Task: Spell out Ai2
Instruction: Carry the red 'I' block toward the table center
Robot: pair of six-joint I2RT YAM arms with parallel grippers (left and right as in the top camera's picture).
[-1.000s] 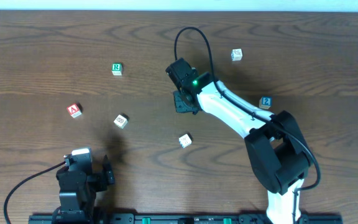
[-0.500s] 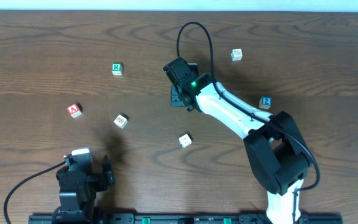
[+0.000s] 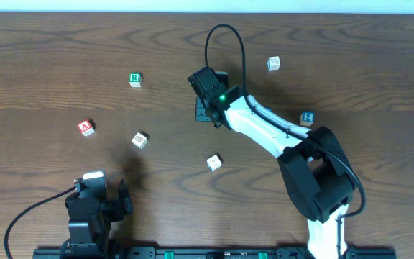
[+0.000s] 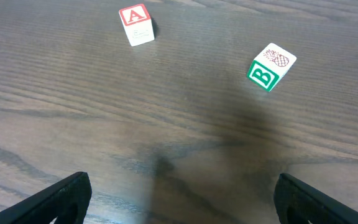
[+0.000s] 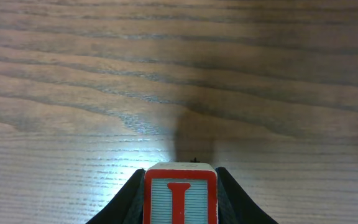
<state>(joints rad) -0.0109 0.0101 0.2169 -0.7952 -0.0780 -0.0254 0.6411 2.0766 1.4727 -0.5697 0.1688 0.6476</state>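
Dark wood grain runs across your counter [image 3: 42, 50], and the lettered cubes lie scattered well apart on it. Your right hand [image 3: 205, 110] is out over the middle of the counter, clenched on the red "I" cube [image 5: 180, 200]; in the right wrist view both fingers press against the cube's sides, with the letter facing the camera. You cannot tell from either view whether that cube touches the wood or hangs just above it. The red "A" cube [image 3: 85, 127] sits far to the left, and the blue "2" cube [image 3: 307, 118] sits to the right, beside your right arm. Your left hand [image 4: 182, 200] waits at the near left edge with its fingers spread wide, nothing between them. Ahead of it lie the "A" cube and a cube with a green "B" [image 4: 270, 66]. The green "R" cube [image 3: 135, 79] stands farther back on the left.
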